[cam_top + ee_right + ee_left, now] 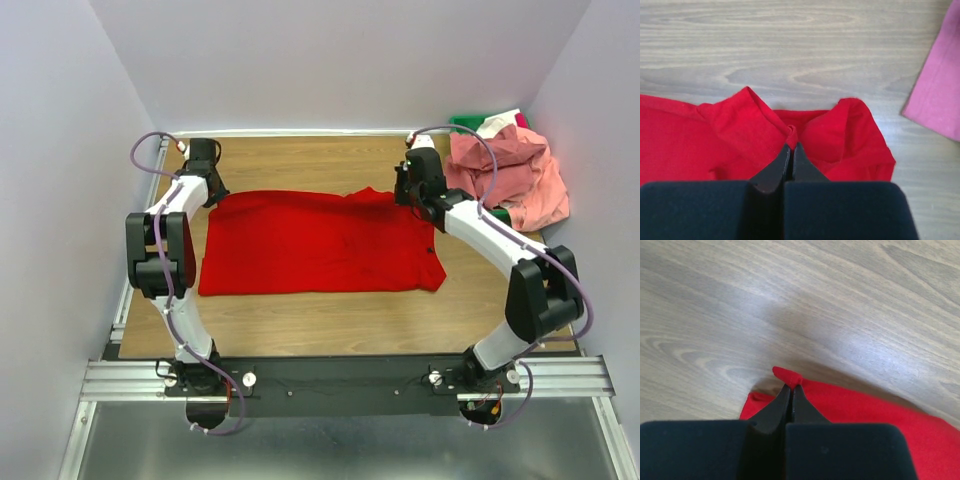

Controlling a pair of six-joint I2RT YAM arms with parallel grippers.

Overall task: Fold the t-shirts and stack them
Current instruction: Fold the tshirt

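the red t-shirt (pixel 315 242) lay spread flat across the middle of the tabletop (pixel 330 315). the left jaws were closed tight on a small pinch of cloth at the shirt's 10 o'clock corner, a nub of red poking out past the tips. the right jaws were clamped on a bunched fold of its edge at about 1 o'clock. the salmon pink t-shirts (pixel 512 170) sat in a crumpled heap at the tabletop's 2 o'clock corner, partly covering a green bin (pixel 468 122).
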